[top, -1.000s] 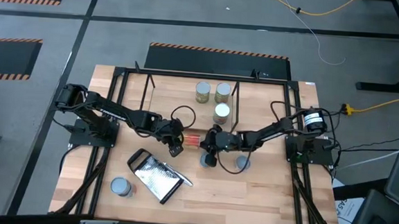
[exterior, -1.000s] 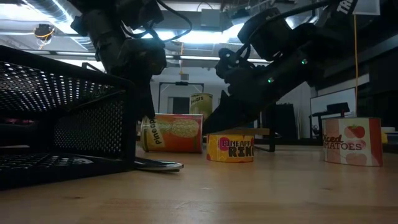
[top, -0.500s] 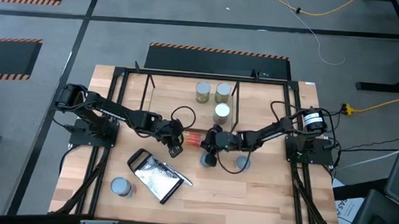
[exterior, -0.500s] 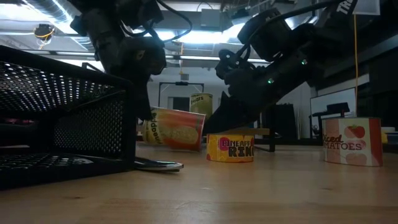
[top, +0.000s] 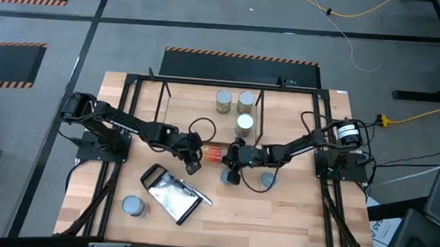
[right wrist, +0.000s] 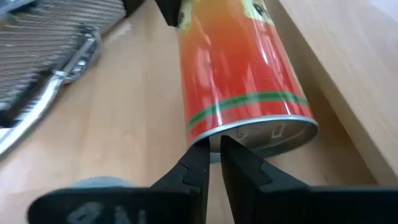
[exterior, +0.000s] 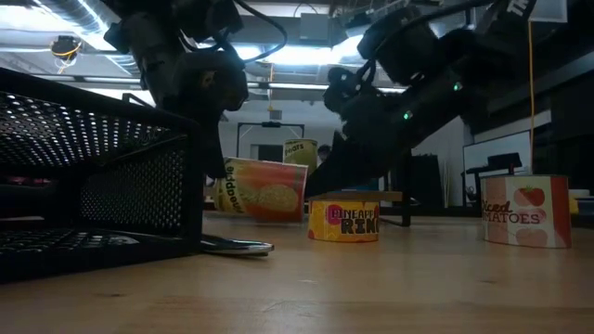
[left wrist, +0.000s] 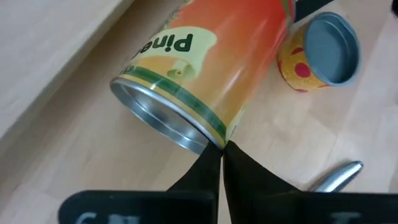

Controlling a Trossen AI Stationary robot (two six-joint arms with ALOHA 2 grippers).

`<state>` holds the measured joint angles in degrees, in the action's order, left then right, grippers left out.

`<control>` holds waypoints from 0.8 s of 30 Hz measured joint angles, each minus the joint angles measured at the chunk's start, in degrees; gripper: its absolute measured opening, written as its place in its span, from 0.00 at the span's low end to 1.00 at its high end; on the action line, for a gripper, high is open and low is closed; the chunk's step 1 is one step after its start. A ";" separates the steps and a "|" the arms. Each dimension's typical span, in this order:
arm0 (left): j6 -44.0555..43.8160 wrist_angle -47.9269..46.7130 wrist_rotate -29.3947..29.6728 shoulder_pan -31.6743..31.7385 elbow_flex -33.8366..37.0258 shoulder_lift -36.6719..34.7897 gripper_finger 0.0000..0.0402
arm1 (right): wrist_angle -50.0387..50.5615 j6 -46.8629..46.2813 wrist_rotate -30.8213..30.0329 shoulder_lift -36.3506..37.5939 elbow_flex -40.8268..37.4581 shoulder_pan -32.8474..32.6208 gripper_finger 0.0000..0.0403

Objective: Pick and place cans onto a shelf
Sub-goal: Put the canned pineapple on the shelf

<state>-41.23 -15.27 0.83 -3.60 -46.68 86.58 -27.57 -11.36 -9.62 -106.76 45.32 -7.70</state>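
An orange-red can (top: 212, 153) with green bands lies on its side at the table's middle, between my two grippers. My left gripper (top: 197, 157) is shut at the can's left end. My right gripper (top: 229, 156) is shut on its right end. The can (exterior: 263, 190) is tilted, left end higher. The shelf (top: 164, 105), black rods over a wooden board, stands at the far side with three cans (top: 223, 101) on it. My left gripper's shut fingertips (left wrist: 214, 163) meet the lowest point of the can's left end rim (left wrist: 208, 144), slanting down from the table's left. I cannot tell whether any rim lies between them. That end of the can sits raised. My right gripper pinches the rim of the can's right end (right wrist: 214, 132), one finger (right wrist: 198, 160) on the side wall and one (right wrist: 239, 155) on the end face. The fingers slant down from the table's right, along the can. Whether this end rests on the table, I cannot tell.
A short yellow can (exterior: 343, 221) stands just near of the held can, and a tomato can (exterior: 526, 211) farther right. A metal grater (top: 171, 195) lies at the near left, with a blue-grey-topped can (top: 132, 205) beside it. A black frame (top: 128, 118) edges the table.
My left gripper has shut at the can's left end. The can, which lay level on the table, now stands tilted: its left end has risen while its right end has stayed low.
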 joint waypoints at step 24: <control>10.39 -27.71 -4.29 0.09 -18.71 -0.51 0.00 | 23.02 6.85 2.17 18.86 0.07 -1.14 0.11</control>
<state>-30.84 -42.97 -3.46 -3.51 -65.38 86.07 -4.55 -4.51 -7.45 -87.90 45.39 -8.84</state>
